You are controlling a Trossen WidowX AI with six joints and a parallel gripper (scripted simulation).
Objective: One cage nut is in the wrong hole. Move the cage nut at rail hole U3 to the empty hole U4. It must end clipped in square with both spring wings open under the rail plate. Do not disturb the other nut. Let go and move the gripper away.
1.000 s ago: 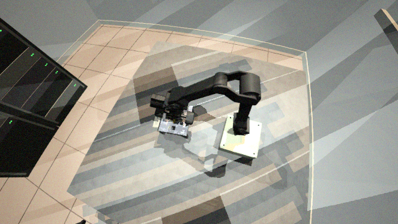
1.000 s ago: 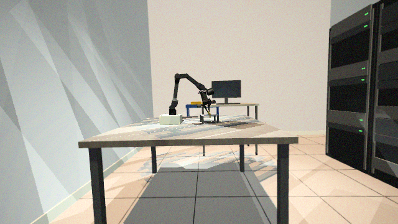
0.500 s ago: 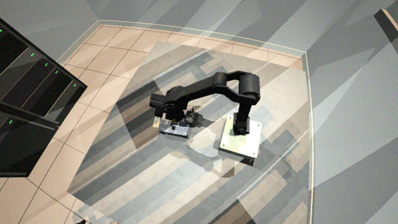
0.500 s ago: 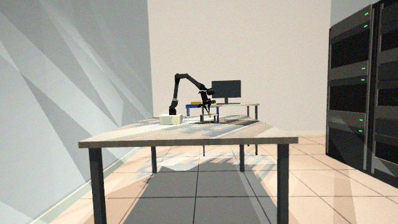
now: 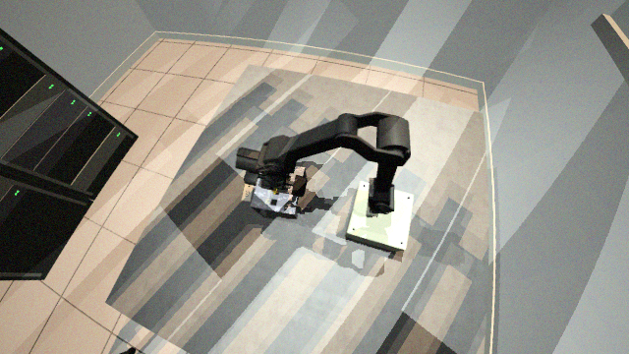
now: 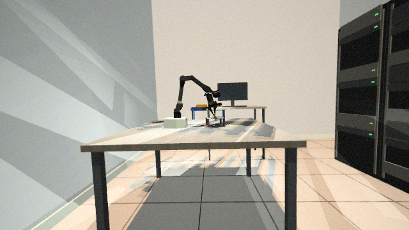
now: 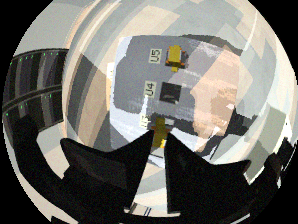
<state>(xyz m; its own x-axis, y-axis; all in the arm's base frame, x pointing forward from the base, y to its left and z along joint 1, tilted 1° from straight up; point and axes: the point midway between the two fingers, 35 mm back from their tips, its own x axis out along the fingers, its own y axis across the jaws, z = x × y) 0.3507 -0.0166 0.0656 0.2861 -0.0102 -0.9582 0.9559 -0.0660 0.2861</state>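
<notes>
Gripper: the black gripper (image 5: 275, 188) (image 6: 215, 117) (image 7: 158, 135) points down over the rail, its fingers nearly closed – a narrow gap remains, with the U3 nut pinched between the tips.
U3 nut: the yellow cage nut (image 7: 160, 126) is at the U3 position, partly covered by the fingertips; whether it is seated or slightly raised I cannot tell from here.
U4 hole: the square hole (image 7: 170, 92) is dark and open, between the two nuts.
U5 nut: the other cage nut (image 7: 175, 56) sits at U5, well apart from the fingers.
Rail: the rail plate (image 5: 285, 201) (image 7: 130, 90) is grey, with bright reflections across it; the underside and the spring wings are hidden.
Labels: U5 and U4 read plainly beside their positions – the U3 label (image 7: 144, 121) is only partly legible.
Arm: the black arm (image 5: 314, 140) (image 6: 181, 92) rises from a pale base block (image 5: 359, 231) (image 6: 175, 122) and bends over to the rail.
Table: the tabletop (image 5: 295, 280) (image 6: 192, 147) carries block and rail, crossed by light and dark bands.
Background: a dark monitor (image 6: 232, 91) stands on another table behind.
</notes>
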